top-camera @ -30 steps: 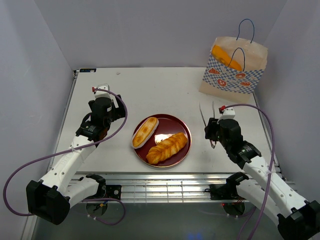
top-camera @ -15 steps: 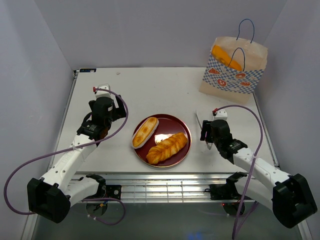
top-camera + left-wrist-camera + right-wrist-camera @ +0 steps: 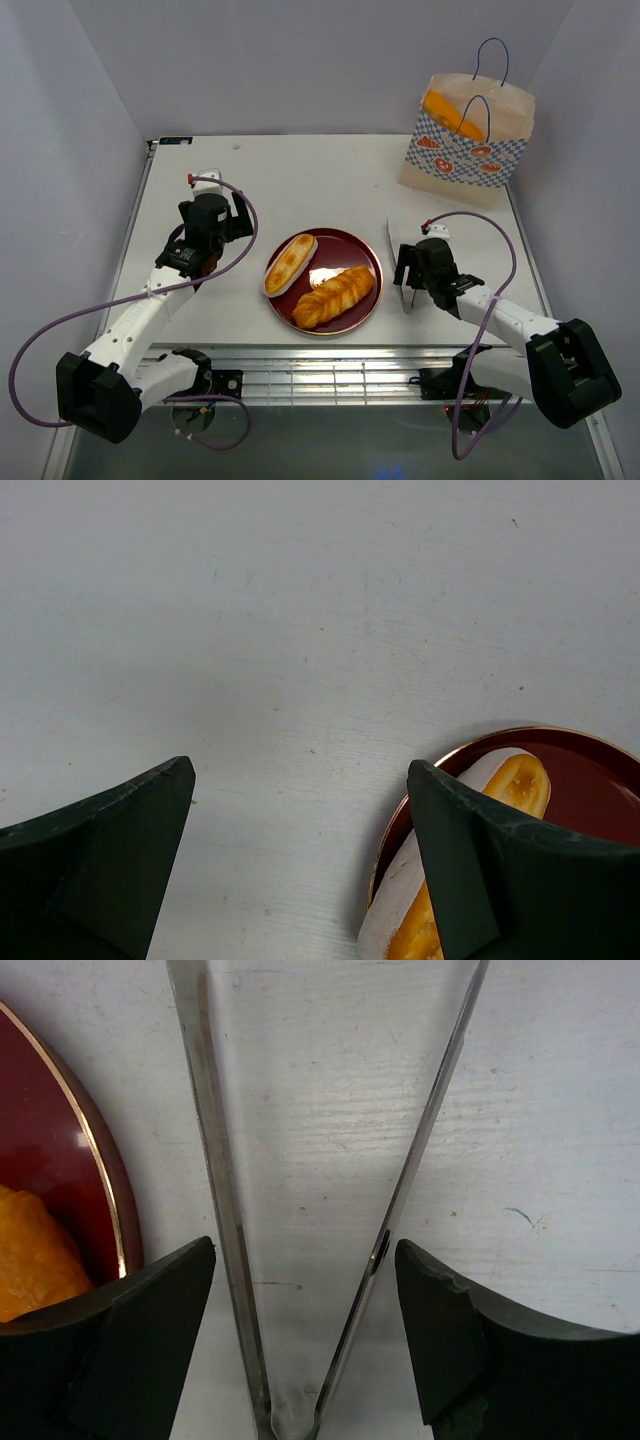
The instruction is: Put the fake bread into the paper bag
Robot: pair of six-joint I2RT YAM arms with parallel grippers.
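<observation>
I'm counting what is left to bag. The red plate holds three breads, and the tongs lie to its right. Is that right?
Not quite. The plate holds two breads, not three: an oval roll and a braided loaf, as the top view shows. The tongs do lie to its right.

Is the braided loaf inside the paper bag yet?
No, the braided loaf lies on the red plate beside the oval roll, far from the paper bag.
</observation>
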